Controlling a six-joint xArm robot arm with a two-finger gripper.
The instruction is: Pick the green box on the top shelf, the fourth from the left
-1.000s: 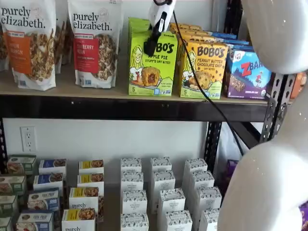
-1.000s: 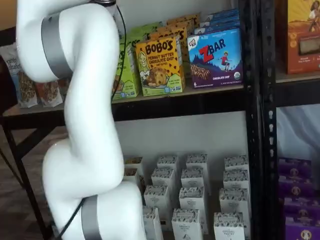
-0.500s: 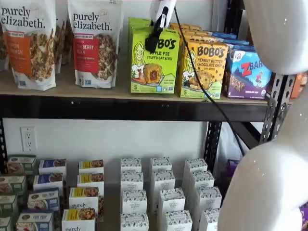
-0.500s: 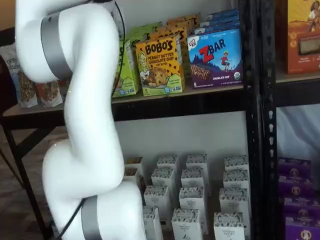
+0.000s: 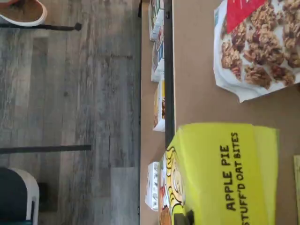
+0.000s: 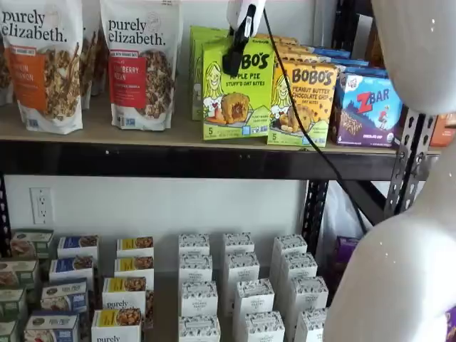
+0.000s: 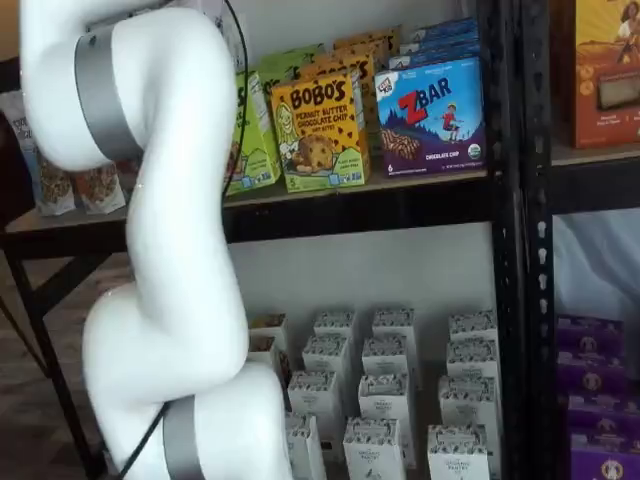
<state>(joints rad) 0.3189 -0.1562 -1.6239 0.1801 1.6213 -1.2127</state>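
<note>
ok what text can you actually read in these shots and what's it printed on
"BOBO'S APPLE PIE STUFF'D OAT BITES": green box
"BOBO'S PEANUT BUTTER CHOCOLATE CHIP": yellow box
"ZBAR": blue box
"purely elizabeth.": granola bags
Small white cartons below: print too small to read.

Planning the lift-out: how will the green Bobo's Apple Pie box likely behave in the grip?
The green box is a flat-sided carton, so probably stiff. The gripper is shut on its top edge, so it may swing. It looks tall and narrow, likely tippy on the top shelf.
</note>
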